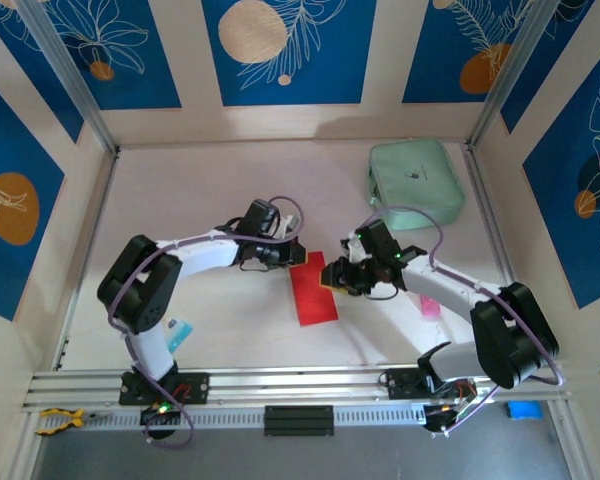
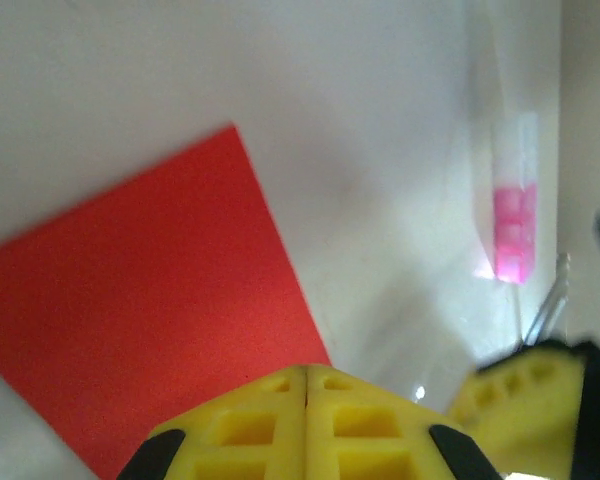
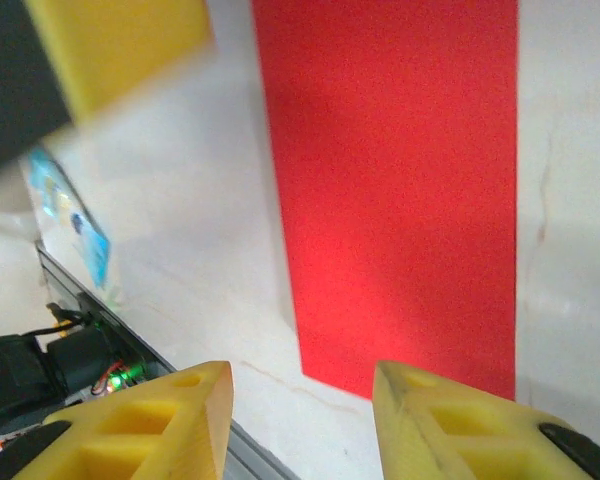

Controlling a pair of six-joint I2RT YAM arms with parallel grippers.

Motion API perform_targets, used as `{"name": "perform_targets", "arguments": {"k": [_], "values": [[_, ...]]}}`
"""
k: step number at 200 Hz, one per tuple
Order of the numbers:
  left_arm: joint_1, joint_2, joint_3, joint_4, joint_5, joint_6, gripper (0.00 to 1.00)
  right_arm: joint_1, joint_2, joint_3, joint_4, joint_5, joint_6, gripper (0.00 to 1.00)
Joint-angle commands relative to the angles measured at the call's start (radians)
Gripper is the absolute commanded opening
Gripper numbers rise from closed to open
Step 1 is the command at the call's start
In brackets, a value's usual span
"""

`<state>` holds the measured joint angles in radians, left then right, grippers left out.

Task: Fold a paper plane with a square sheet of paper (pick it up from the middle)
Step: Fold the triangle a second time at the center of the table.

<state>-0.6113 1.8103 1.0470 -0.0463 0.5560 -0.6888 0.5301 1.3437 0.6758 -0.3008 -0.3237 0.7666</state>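
Red sheet of paper (image 1: 313, 287) lies flat on the worktop (image 1: 210, 180) between both arms; wrist cameras show left end effector (image 2: 307, 378) together, right end effector (image 3: 300, 395) apart; overhead reveals a mint-green pouch (image 1: 416, 178).

On the desk (image 1: 230, 180) the sheet of paper (image 1: 314, 292) lies flat between my hands: left hand (image 1: 298, 252) at its far corner, right hand (image 1: 331, 278) at its right edge; pouch (image 1: 416, 178) beyond my right hand.

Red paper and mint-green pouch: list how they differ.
The red paper is a narrow, sharp-cornered strip; the mint-green pouch is wider with rounded corners. The paper lies between the left tool and right tool; the pouch sits apart near the far right corner. Both lie on the table.
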Motion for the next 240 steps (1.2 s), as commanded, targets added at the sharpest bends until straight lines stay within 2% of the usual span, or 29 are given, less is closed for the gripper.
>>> {"name": "perform_targets", "arguments": {"k": [1, 29, 66, 108, 161, 193, 240], "values": [[0.024, 0.060, 0.040, -0.036, 0.022, 0.035, 0.00, 0.049, -0.037, -0.047, -0.013, 0.037, 0.110, 0.41], [0.034, 0.107, 0.046, -0.008, 0.045, 0.035, 0.00, 0.098, -0.044, -0.083, 0.009, 0.085, 0.171, 0.40], [0.036, 0.159, 0.048, 0.003, 0.046, 0.047, 0.00, 0.109, -0.021, -0.105, 0.015, 0.107, 0.212, 0.41], [0.060, 0.165, -0.053, 0.038, 0.028, 0.048, 0.00, 0.111, -0.032, -0.134, -0.039, 0.162, 0.249, 0.42], [0.074, 0.167, -0.107, 0.072, 0.043, 0.046, 0.00, 0.100, -0.036, -0.166, 0.001, 0.135, 0.267, 0.44], [0.073, 0.169, -0.086, 0.069, 0.055, 0.051, 0.00, 0.094, -0.032, -0.178, 0.110, 0.066, 0.265, 0.43], [0.073, 0.168, -0.054, 0.051, 0.080, 0.067, 0.00, 0.070, -0.030, -0.161, 0.177, 0.035, 0.247, 0.34]]}}
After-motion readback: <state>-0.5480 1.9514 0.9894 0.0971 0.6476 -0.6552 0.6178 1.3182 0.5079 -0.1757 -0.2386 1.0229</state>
